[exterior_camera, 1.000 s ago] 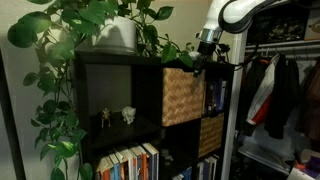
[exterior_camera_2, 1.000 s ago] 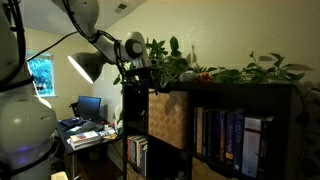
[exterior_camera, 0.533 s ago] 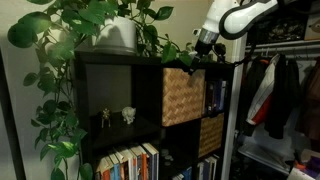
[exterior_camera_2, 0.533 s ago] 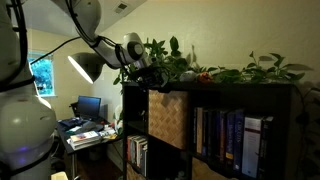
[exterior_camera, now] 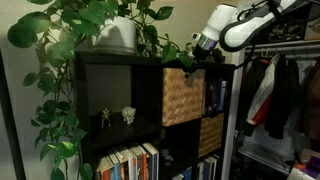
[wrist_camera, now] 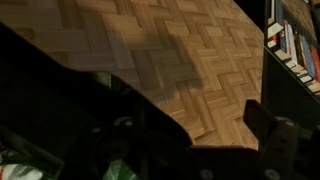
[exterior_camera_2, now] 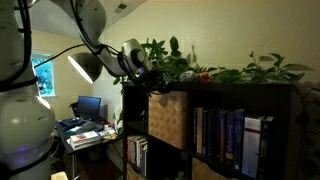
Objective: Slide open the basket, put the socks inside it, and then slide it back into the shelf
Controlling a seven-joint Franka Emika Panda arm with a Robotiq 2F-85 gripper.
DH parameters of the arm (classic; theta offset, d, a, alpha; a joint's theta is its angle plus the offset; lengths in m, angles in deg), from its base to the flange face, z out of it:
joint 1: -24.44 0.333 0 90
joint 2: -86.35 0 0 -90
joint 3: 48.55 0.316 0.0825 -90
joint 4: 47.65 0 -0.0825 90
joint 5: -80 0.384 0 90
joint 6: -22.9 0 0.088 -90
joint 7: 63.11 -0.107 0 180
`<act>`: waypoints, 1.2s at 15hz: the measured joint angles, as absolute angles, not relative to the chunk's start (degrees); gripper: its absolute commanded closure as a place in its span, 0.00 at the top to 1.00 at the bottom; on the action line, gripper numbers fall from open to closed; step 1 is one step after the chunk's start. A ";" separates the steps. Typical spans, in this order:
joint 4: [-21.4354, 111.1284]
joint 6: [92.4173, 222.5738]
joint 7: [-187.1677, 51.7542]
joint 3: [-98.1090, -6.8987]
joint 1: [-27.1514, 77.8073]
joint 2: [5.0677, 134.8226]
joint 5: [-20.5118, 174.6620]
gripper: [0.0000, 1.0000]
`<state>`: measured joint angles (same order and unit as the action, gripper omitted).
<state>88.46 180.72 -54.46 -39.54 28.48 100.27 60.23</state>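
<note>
Gripper [exterior_camera: 197, 57]: my jaws are spread wide and empty, just above the basket [exterior_camera: 182, 97].
Pull: I'd hook its top rim and draw it straight out of the shelf [exterior_camera: 120, 59].

No lettering can be read; the book spines [exterior_camera: 130, 162] are too small to make out.

Shelf [exterior_camera: 110, 85]: basket [exterior_camera: 181, 96] in cubby, plant pot [exterior_camera: 118, 35] on top, books [exterior_camera: 130, 163] below.
</note>
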 measured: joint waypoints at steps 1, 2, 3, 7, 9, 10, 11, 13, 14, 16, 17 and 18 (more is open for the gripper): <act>88.69 182.30 -54.44 -39.55 28.19 99.69 59.50 1.00; 88.86 183.58 -54.44 -39.55 27.93 99.09 58.77 1.00; 88.94 184.62 -54.40 -39.57 27.74 98.49 58.23 1.00; 88.86 186.34 -54.36 -39.59 27.16 96.69 57.09 1.00; 88.51 185.49 -53.97 -39.62 27.21 96.54 57.33 1.00; 88.09 184.22 -53.63 -39.61 27.40 96.54 57.98 1.00; 87.47 182.49 -52.96 -39.61 27.65 96.54 58.97 1.00; 85.78 177.83 -49.84 -39.74 28.50 96.54 63.43 1.00; 84.83 175.12 -47.83 -39.94 28.99 96.60 66.11 1.00; 83.16 170.00 -44.78 -40.21 29.66 96.81 70.11 1.00; 82.47 167.66 -43.85 -40.25 29.84 96.94 71.36 1.00; 81.95 165.61 -43.22 -40.26 29.96 97.11 72.35 1.00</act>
